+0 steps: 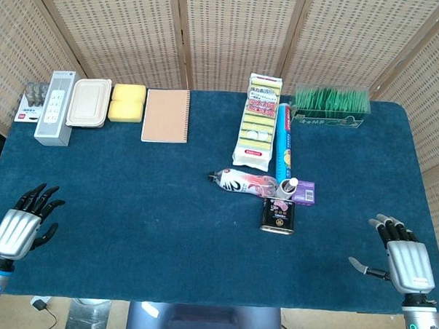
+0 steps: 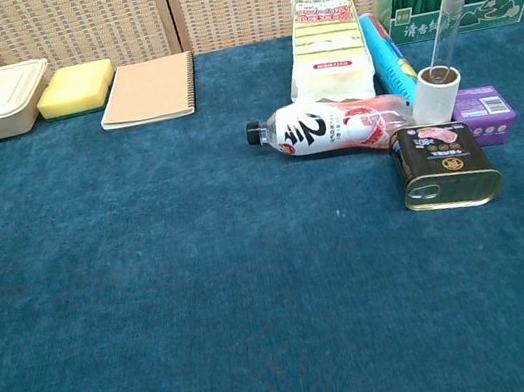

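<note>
Hands sit low at the near edge of the blue table (image 1: 129, 226), well apart from each other. At about eight o'clock in the head view the left hand (image 1: 24, 221) lies with its fingers spread and nothing in them; at four o'clock the right hand (image 1: 401, 256) is likewise spread and holds nothing. The chest view shows neither hand.

Toward ten o'clock from the right hand lies a dark tin (image 1: 278, 215) on its side. Just beyond the tin a plastic bottle (image 1: 242, 183) lies flat with its cap pointing to nine o'clock, beside a white roller (image 1: 288, 188) and a small purple box (image 1: 306, 191). These crowd the middle right of the cloth.

Wide bare cloth stretches between the hands and across the left half.

Along the far edge, from ten to two o'clock, stand a grey power strip box (image 1: 54, 106), a beige lidded container (image 1: 89, 102), a yellow sponge (image 1: 127, 102), a brown notebook (image 1: 165, 115), a yellow pack (image 1: 259, 122), a blue tube (image 1: 284, 142) and a green tray (image 1: 330, 104).
</note>
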You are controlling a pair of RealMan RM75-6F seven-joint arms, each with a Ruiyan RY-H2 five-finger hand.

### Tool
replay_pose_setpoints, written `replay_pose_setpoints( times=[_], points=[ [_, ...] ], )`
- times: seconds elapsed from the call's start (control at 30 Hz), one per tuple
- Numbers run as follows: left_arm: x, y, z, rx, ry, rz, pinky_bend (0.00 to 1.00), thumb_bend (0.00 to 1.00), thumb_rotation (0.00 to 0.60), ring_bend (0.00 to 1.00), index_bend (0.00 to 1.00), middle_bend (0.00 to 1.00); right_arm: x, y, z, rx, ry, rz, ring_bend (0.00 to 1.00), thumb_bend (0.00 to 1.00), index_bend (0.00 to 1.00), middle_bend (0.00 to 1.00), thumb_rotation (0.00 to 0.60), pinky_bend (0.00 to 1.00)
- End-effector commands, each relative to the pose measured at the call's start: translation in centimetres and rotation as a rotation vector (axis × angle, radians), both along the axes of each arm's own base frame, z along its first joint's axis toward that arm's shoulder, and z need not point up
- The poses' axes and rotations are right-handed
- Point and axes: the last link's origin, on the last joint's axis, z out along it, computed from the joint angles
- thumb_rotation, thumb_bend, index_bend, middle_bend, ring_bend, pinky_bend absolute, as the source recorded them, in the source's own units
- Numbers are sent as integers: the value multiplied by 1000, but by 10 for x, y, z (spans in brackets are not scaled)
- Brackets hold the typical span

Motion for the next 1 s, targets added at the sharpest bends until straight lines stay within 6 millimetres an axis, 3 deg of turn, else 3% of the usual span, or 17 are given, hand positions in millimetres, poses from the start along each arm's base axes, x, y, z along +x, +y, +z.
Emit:
replay_pose_setpoints(
  times=[0.03, 0.53, 0.87, 1.0],
  points=[
    [0, -1, 0, -4, -1, 1, 163, 355, 600, 45, 280, 136, 0, 0, 0, 2, -2, 3, 190, 206, 210, 191, 232, 316],
    [6, -7, 4, 0, -39, -35, 167, 356, 600, 45, 289, 136, 1, -13, -20, 6, -79, 17, 189, 206, 210, 191, 231, 325],
    [6, -10, -1, -19, -64, -44, 177, 354, 600, 45, 289, 136, 21, -35, -46, -83, -278, 56, 205, 207, 186, 193, 236, 375],
    [4, -11, -4, -26, -73, -37, 186, 356, 600, 45, 289, 136, 29, -45, -59, -81, -325, 63, 271, 207, 183, 208, 234, 449]
  ],
)
